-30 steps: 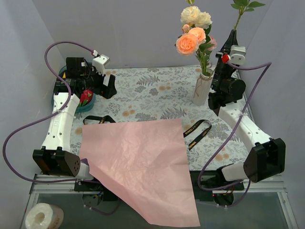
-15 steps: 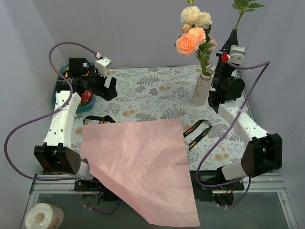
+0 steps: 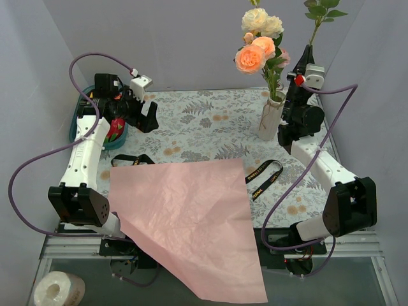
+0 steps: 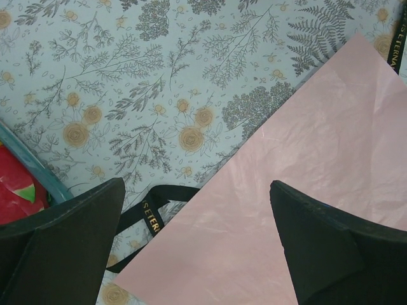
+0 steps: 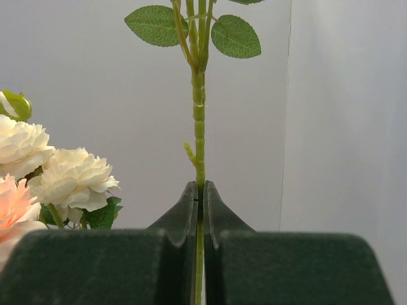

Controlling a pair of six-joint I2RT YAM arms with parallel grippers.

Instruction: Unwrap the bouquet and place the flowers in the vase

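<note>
The right pincer (image 5: 200, 189) is clamped tight on 1 leafy green stem (image 5: 199, 114), held upright just right of the vase (image 3: 270, 119) and above its rim. The left pincer (image 4: 197, 190) gapes fully open and holds nothing, well to the left of the vase over the worktop (image 3: 204, 121).

Several roses (image 3: 258, 38) stand in the vase, so this stem looks like the last. To seat it well, I would keep it vertical, carry its lower end, hidden here, over the narrow neck, then lower it slowly between the other stems. Let go only once it sits deep, since the slim vase may tip if nudged.

The pink paper (image 3: 185, 217) lies flat in front of the vase. The black ribbon (image 4: 151, 213) carries gold letters; "ETERNA" is readable, the rest is cut off.
</note>
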